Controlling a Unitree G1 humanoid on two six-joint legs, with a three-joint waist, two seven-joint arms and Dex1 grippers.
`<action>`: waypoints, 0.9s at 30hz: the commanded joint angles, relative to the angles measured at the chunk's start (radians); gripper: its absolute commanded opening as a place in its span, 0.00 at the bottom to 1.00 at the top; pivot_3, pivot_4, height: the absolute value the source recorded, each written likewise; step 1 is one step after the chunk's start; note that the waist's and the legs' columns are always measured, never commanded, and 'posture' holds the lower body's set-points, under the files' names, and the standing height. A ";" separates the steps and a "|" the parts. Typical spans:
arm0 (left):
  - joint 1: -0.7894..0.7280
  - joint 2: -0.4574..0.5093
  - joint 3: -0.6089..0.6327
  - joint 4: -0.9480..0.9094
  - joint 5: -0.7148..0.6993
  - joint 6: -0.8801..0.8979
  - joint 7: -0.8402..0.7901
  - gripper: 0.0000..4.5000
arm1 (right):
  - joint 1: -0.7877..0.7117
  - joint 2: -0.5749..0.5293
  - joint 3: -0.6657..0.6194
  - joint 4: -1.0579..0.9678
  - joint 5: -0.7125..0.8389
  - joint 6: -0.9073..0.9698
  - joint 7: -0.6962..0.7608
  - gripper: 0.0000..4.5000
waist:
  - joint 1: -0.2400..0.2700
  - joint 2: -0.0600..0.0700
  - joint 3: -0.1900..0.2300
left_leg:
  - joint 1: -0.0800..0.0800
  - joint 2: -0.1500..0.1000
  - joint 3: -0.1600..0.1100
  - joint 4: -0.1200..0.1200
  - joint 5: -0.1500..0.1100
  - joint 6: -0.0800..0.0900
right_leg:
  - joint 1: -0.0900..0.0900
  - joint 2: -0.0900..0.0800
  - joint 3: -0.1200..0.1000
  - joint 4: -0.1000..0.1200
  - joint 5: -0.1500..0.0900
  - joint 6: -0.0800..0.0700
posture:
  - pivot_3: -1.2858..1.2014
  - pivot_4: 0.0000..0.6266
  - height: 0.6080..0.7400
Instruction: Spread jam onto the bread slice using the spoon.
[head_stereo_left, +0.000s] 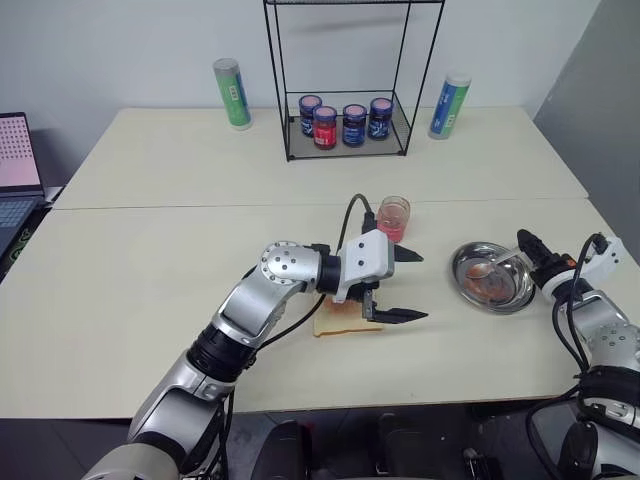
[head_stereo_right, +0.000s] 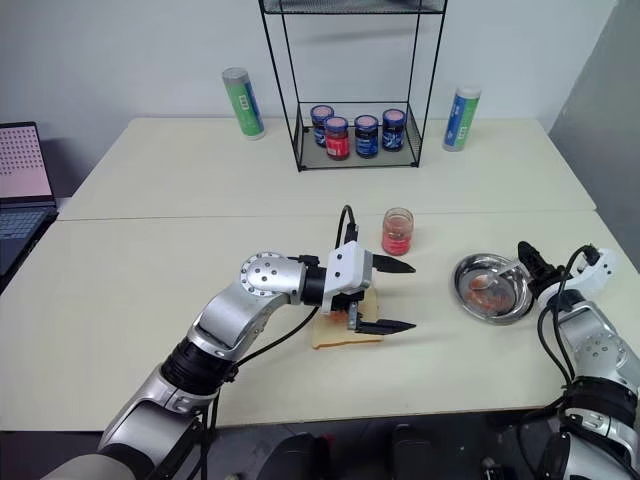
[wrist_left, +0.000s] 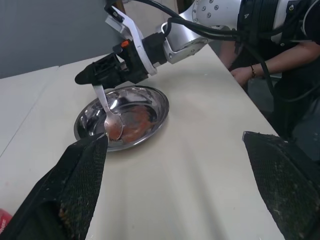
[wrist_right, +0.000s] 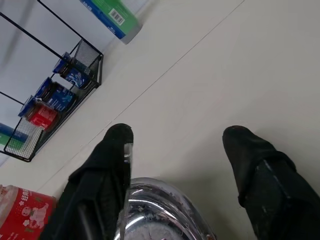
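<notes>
- The left end effector (head_stereo_left: 400, 285) is seen with fingers spread wide, empty, above the bread slice (head_stereo_left: 335, 323) on the worktop (head_stereo_left: 150, 280).
- The right end effector (wrist_right: 175, 150) is parted at the steel dish (head_stereo_left: 493, 277).
- The spoon (wrist_left: 111, 115) rests in the dish, its handle against one finger (wrist_right: 107, 165).

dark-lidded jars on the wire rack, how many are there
4, in a row on the wire rack's bottom shelf at the table's far side: blue-labelled jar, red-labelled jar, blue-labelled jar, blue-labelled jar. None seems hidden.
</notes>
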 joint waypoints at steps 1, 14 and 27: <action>-0.005 0.002 0.032 -0.045 -0.006 0.000 0.008 1.00 | -0.018 -0.033 -0.035 0.002 -0.015 -0.032 0.019 0.93 | 0.000 0.000 0.000 | 0.000 0.000 0.000 0.000 0.000 0.000 | 0.000 0.000 0.000 0.000 0.000 0.000 | 0.52 0.24 1.00; -0.008 -0.003 0.036 -0.046 0.000 0.006 0.010 1.00 | -0.020 -0.052 -0.031 0.052 -0.074 -0.061 0.050 0.99 | 0.000 0.000 0.000 | 0.000 0.000 0.000 0.000 0.000 0.000 | 0.000 0.000 0.000 0.000 0.000 0.000 | 0.52 0.24 1.00; -0.001 0.003 0.041 -0.051 -0.002 0.009 0.015 1.00 | -0.031 -0.055 -0.041 0.071 -0.111 -0.074 0.059 0.99 | 0.000 0.000 0.000 | 0.000 0.000 0.000 0.000 0.000 0.000 | 0.000 0.000 0.000 0.000 0.000 0.000 | 0.52 0.24 1.00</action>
